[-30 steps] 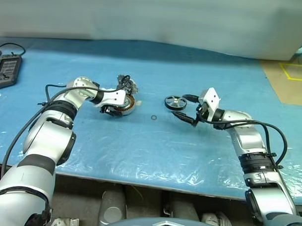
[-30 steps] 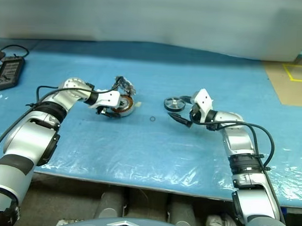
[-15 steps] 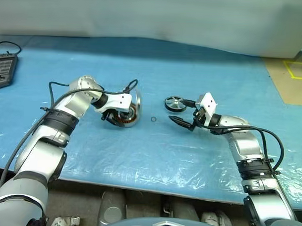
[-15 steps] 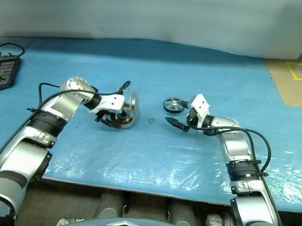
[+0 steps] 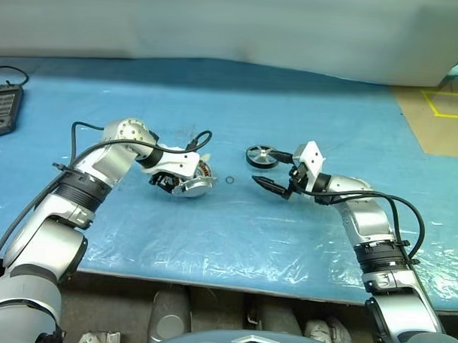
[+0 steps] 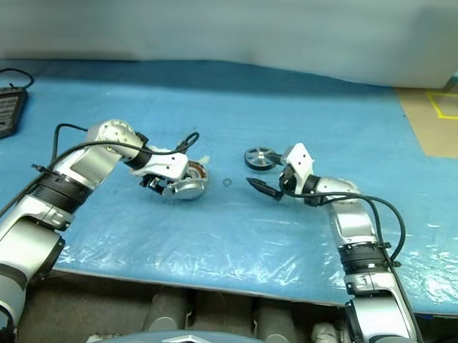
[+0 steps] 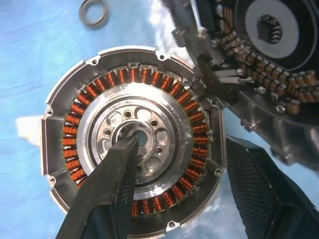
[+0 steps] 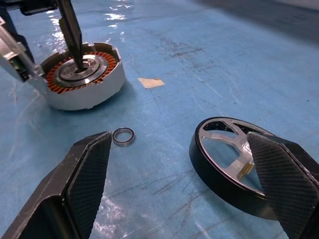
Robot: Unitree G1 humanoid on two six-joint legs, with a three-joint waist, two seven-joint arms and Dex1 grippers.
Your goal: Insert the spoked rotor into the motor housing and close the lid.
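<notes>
Little of the job looks done: the motor housing (image 7: pixel 132 149) sits on the blue sheet (image 5: pixel 234 232) with its copper windings bare, the lid (image 7: pixel 269 59) swung open beside it on the side away from the wheel, joined at the rim. The left gripper (image 7: pixel 179 184) straddles the housing's near wall, part open, one finger (image 7: pixel 107 189) tipped into the central hub and the other outside the rim; whether it truly grips, I cannot tell. Right of the housing lies a tiny ring (image 8: pixel 123 136), then the spoked rotor (image 8: pixel 232 162), flat and not yet picked up. The right gripper (image 8: pixel 189 194) hovers wide open and empty, the rotor just inside its right-hand finger (image 8: pixel 281 184).
</notes>
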